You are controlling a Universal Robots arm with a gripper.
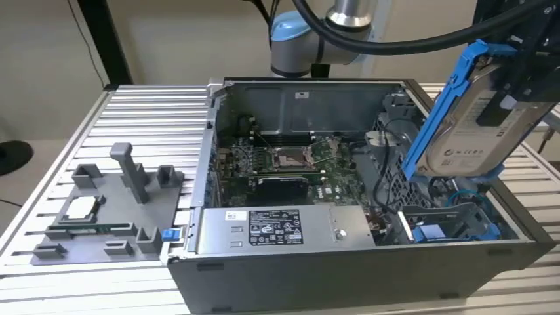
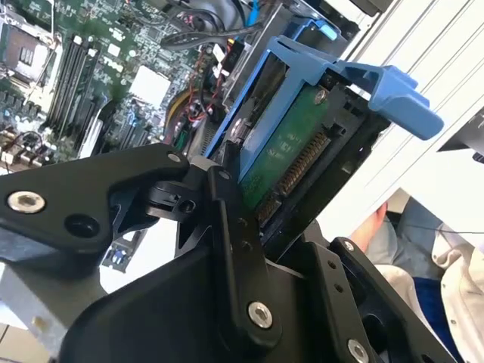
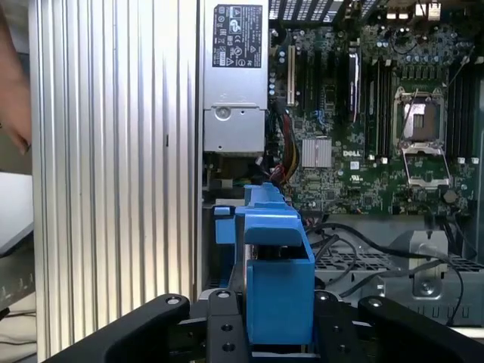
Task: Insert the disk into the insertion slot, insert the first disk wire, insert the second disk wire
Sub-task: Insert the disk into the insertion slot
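**Inspector A:** State of the tool?

**Inspector B:** The black two-fingered tool (image 1: pixel 503 105) is clamped on the disk (image 1: pixel 463 141), a flat silver-grey rectangular drive with a white label, framed by a bright blue plastic carrier. In the first wrist view the carrier's blue end sits squeezed between the fingers (image 3: pixel 223 333).

**Inspector A:** Location of the disk?

**Inspector B:** It is held in the air over the open dark grey metal computer case (image 1: pixel 350 275), towards the exterior view's right. It is steeply tilted, almost on edge. Beneath it lies the insertion slot (image 1: pixel 450 223), a grey perforated metal bay with blue plastic rails. The disk is above the bay and apart from it, not entered.

**Inspector A:** Reason for that hold?

**Inspector B:** In my judgement, gripping one end leaves the rest of the drive free to go into the bay. The tilt probably keeps it off the loose black cables (image 1: pixel 385 177) and the case wall. In the second wrist view the green circuit board's connector row (image 2: pixel 291 162) lies bare beside the fingers, so it appears reachable for the wires.
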